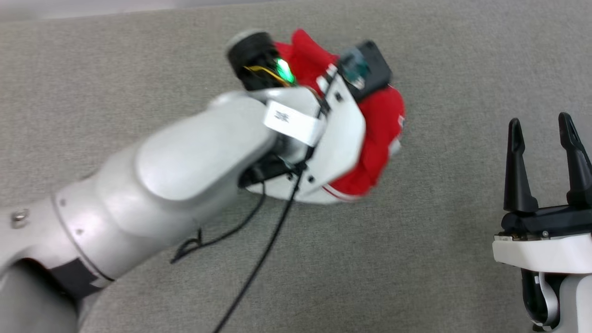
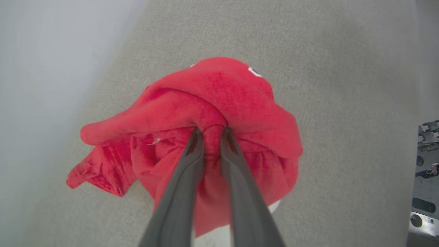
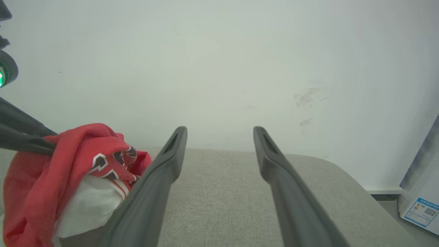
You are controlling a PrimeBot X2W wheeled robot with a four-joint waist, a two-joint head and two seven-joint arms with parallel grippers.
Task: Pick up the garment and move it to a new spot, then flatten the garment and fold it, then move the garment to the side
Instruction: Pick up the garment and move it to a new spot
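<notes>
Left wrist view: the left gripper [image 2: 211,132] is clamped on a thin fold of the shirt [image 2: 240,99], bunched over the grey cushion [image 2: 343,68], and that slim bite could slip and dump it in a heap. It's a wad with no clear long axis, one tail poking sideways. The right gripper [image 1: 543,138] stands spread wide, empty.

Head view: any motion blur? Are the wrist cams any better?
Head view: left forearm and garment are smeared, right tool is crisp. Left wrist view: the weave is readable around the left tool, and the light is flat and even. Right wrist view: sharp, soft light, no glare.
</notes>
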